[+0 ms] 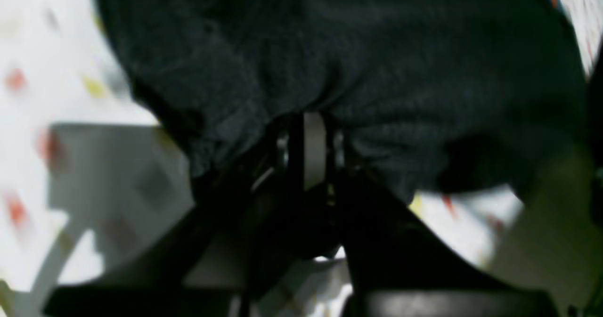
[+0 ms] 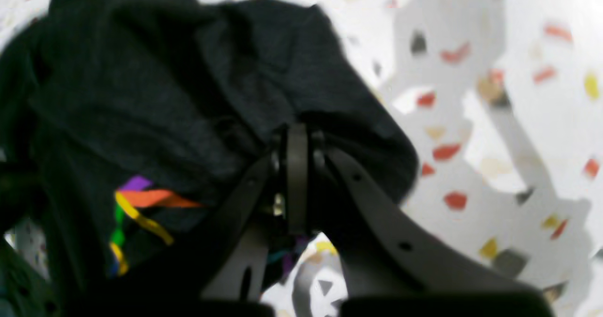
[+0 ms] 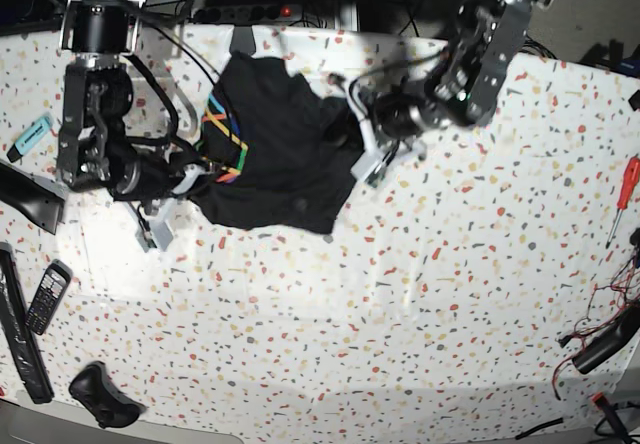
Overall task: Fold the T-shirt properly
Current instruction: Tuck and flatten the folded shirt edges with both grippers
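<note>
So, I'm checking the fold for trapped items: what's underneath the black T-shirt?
Around the T-shirt, the speckled tabletop shows, so it presumably continues underneath. The shirt covers whatever lies directly below, so I can't tell whether anything is trapped.

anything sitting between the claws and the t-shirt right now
Nothing visible stands in the way: the left claw and right claw are both already closed on the T-shirt, with its cloth pinched at their tips.

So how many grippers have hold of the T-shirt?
2: the left gripper on its right-hand part in the base view, the right gripper on its left-hand edge.
</note>
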